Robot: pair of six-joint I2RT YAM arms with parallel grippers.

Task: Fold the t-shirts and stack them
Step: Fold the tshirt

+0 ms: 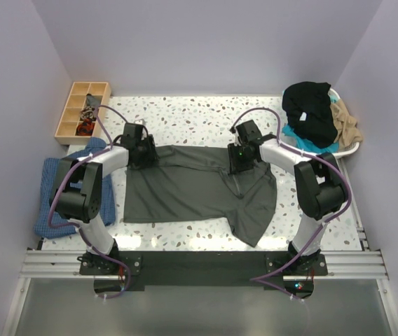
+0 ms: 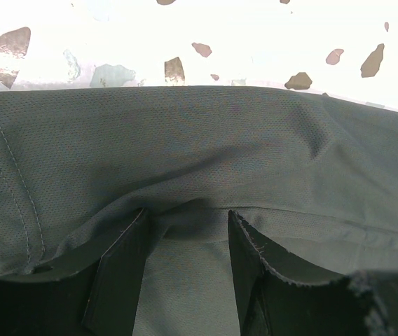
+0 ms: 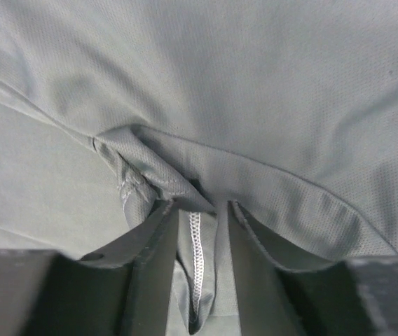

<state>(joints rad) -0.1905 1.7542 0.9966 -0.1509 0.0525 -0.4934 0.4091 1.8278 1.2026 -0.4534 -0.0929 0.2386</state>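
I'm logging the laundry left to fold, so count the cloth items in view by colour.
Charcoal-grey shirt: 1
Blue cloth: 1
Black garment: 1
Tan garment: 1
Teal garment: 1
Total: 5

Pale lilac walls (image 1: 206, 42) around speckled terrazzo table (image 1: 185, 115)

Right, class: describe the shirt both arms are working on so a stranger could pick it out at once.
Start at the speckled white table. In its middle lies the dark grey t-shirt, spread out. The blue cloth lies at the left edge, and the black, tan and teal clothes are heaped in a white basket far right; this one alone is grey and laid open.
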